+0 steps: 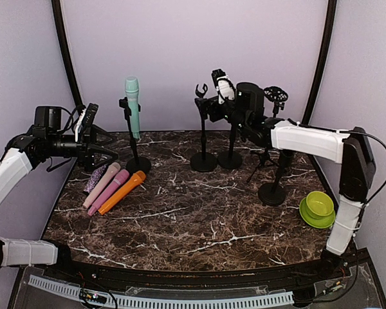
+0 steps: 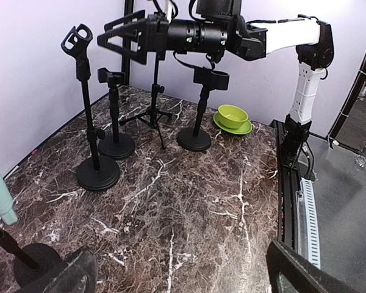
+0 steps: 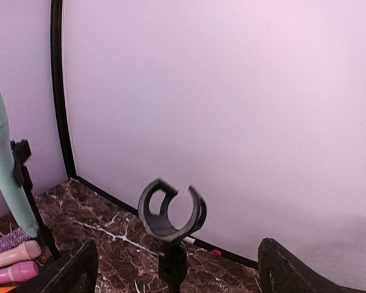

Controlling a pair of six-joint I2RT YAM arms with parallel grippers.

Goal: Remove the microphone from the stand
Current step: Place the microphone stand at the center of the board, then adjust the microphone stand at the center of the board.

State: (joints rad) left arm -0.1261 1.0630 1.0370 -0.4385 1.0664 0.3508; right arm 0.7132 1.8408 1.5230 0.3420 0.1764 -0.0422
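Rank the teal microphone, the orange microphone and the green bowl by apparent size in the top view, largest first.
1. teal microphone and orange microphone: about alike, too close to rank.
2. green bowl: smallest.

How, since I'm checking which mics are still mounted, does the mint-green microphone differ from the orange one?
Pose: the mint-green microphone stands nearly upright, head up, while the orange microphone lies flat.
Support: the mint-green one is clipped in a black stand, while the orange one rests on the marble table.
Neighbours: the orange one lies beside pink microphones, and the mint-green one has none alongside.
Both are handheld microphones.
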